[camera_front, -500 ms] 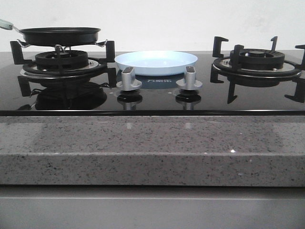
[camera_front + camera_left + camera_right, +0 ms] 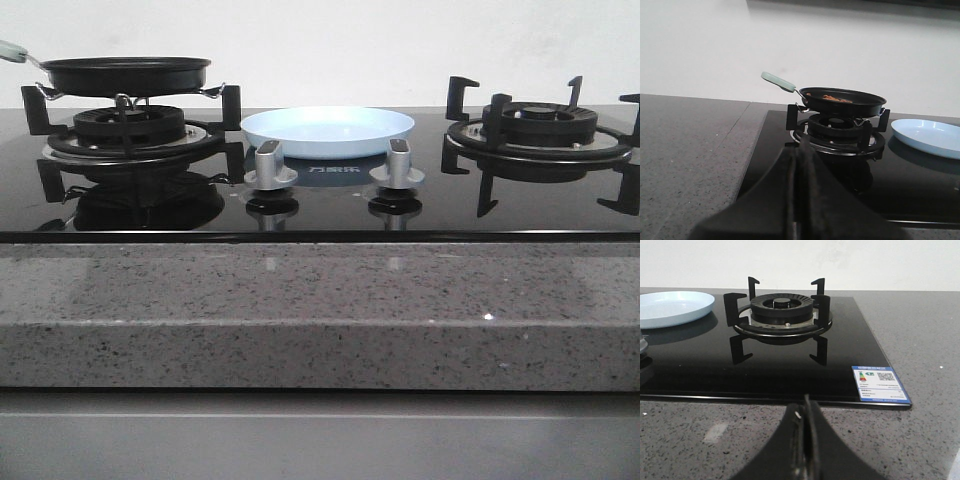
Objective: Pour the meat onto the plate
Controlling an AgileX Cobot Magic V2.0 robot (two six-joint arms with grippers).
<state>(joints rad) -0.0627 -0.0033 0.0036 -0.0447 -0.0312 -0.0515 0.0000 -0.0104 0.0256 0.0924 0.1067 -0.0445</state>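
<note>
A black frying pan [image 2: 125,73] with a pale green handle [image 2: 778,81] rests on the left burner. Orange-brown meat [image 2: 836,98] lies inside it, seen only in the left wrist view. The pale blue plate [image 2: 327,131] sits on the glass hob between the two burners, behind the knobs; its rim also shows in the wrist views [image 2: 925,137] [image 2: 674,307]. My left gripper [image 2: 800,150] is shut and empty, low at the hob's near left corner, well short of the pan. My right gripper [image 2: 806,405] is shut and empty over the granite counter in front of the right burner.
The right burner [image 2: 540,135] with black pan supports stands bare. Two silver knobs [image 2: 271,165] [image 2: 398,163] rise in front of the plate. A grey speckled counter edge [image 2: 320,310] runs along the front. A label [image 2: 879,383] sticks to the hob's corner.
</note>
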